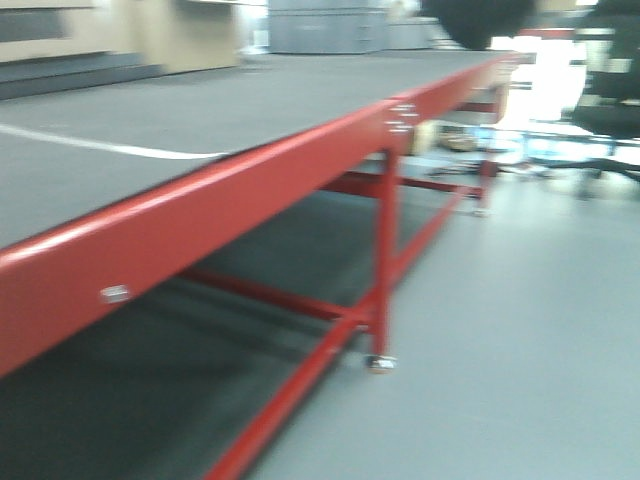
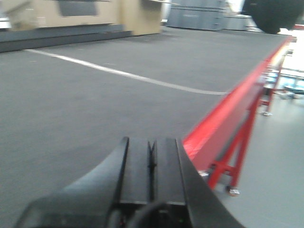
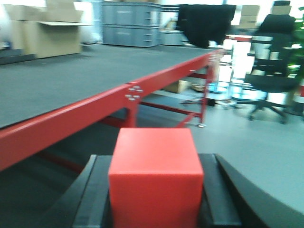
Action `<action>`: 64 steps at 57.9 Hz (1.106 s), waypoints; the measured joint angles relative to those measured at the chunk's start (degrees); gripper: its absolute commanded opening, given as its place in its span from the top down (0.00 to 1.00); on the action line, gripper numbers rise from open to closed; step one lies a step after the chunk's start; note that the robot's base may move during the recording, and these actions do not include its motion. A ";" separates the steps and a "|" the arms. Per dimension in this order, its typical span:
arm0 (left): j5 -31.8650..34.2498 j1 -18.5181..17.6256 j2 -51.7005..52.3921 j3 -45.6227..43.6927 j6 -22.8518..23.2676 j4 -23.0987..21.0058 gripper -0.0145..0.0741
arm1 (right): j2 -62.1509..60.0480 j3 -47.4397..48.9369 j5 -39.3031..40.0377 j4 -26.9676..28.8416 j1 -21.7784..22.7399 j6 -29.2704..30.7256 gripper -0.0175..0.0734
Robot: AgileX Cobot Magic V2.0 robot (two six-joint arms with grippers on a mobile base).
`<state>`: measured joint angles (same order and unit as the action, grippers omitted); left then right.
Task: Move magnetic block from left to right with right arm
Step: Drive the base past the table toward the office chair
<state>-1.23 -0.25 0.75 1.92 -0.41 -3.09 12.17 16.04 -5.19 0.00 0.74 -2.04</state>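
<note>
From my right wrist feed, the magnetic block (image 3: 156, 178), a small bright-red matte cube with sharp edges, fills the lower middle of the view. It sits clamped between the two black fingers (image 3: 92, 190) of the right gripper (image 3: 156, 159), one pressed against each side face. Beyond it runs the red-painted steel rail (image 3: 95, 107) of the long table, with the dark grey mat top (image 3: 57, 76) to its left and pale floor to its right (I cannot tell how high the cube is being held). A black office chair (image 3: 270, 71) stands far back.

The left gripper (image 2: 151, 142) has its black jaws pressed together, only a thin seam between them and nothing in it. It hangs over the grey mat near the red edge. A curved white line (image 2: 123, 73) crosses the mat ahead.
</note>
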 measured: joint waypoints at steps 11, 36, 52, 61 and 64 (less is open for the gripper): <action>0.00 0.00 0.00 0.00 0.00 0.00 0.98 | 0.00 0.00 0.00 0.00 0.00 0.00 0.45; 0.00 0.00 0.00 0.00 0.00 0.00 0.98 | 0.00 0.00 0.00 0.00 0.00 0.00 0.45; 0.00 0.00 0.00 0.00 0.00 0.00 0.98 | 0.00 0.00 0.00 0.00 0.00 0.00 0.45; 0.00 0.00 0.00 0.00 0.00 0.00 0.98 | 0.00 0.00 0.00 0.00 0.00 0.00 0.45; 0.00 0.00 0.00 0.00 0.00 0.00 0.98 | 0.00 0.00 0.00 0.00 0.00 0.00 0.45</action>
<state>-1.23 -0.25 0.75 1.92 -0.41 -3.09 12.17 16.04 -5.19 0.00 0.74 -2.04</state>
